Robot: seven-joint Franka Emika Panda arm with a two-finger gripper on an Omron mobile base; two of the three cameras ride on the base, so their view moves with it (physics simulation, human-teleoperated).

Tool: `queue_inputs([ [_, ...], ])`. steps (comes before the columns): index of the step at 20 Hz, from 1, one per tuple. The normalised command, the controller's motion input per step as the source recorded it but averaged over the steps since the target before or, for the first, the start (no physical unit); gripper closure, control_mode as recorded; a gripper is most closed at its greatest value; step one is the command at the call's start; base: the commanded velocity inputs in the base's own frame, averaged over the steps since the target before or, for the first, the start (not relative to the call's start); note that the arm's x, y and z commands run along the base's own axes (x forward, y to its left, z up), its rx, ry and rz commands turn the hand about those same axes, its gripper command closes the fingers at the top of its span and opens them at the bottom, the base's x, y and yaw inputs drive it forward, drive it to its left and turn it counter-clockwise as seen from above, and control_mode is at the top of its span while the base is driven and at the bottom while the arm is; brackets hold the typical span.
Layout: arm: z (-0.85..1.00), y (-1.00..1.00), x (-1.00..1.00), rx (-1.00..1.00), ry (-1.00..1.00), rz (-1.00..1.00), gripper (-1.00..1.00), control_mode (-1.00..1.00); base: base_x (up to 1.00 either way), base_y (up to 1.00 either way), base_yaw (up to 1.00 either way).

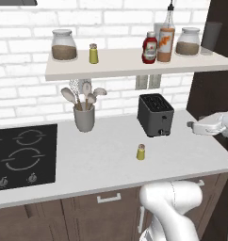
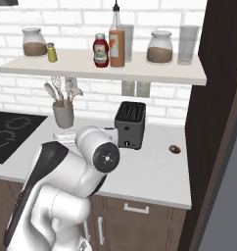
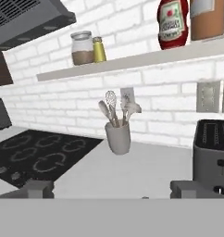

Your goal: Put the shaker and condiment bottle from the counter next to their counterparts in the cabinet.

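Observation:
The small olive-yellow shaker (image 1: 141, 152) stands on the white counter in front of the toaster. The tall orange condiment bottle (image 1: 166, 40) (image 2: 117, 46) (image 3: 207, 18) stands on the open shelf that serves as the cabinet (image 1: 116, 68) (image 2: 154, 72), right beside the red ketchup bottle (image 1: 150, 48) (image 2: 101, 50) (image 3: 173, 23). The brighter yellow-green shaker (image 1: 93, 53) (image 2: 52, 52) (image 3: 99, 49) stands further left on the shelf. My gripper (image 1: 191, 126) (image 3: 114, 190) hovers to the right of the toaster, pointing left, open and empty, apart from the counter shaker.
A dark toaster (image 1: 155, 114) (image 2: 130, 125) (image 3: 213, 157) stands mid-counter, and a grey utensil holder (image 1: 84, 117) (image 3: 117, 136) to its left. A black cooktop (image 1: 21, 155) lies far left. Jars (image 1: 64, 45) (image 1: 187, 42) and a glass (image 1: 211, 37) share the shelf. A small brown object (image 2: 175, 149) lies near the dark cupboard.

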Motion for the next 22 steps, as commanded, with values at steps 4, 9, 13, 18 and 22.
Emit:
queue_inputs([
  [4, -0.89, 0.14, -0.37, 0.01, 0.16, 0.12, -1.0, -1.0, 0.0, 0.0, 0.0],
  [9, -0.6, 0.18, -0.11, 0.0, 0.1, 0.14, -1.0, -1.0, 0.0, 0.0, 0.0],
  [13, -0.66, 0.34, 0.0, -0.01, 0.13, 0.16, -1.0, -1.0, 0.0, 0.0, 0.0],
  [18, -0.48, 0.21, 0.0, 0.0, 0.07, 0.16, -1.0, -1.0, 0.0, 0.0, 0.0],
  [22, -0.31, 0.11, 0.0, 0.0, 0.0, 0.16, -1.0, -1.0, 0.0, 0.0, 0.0],
])
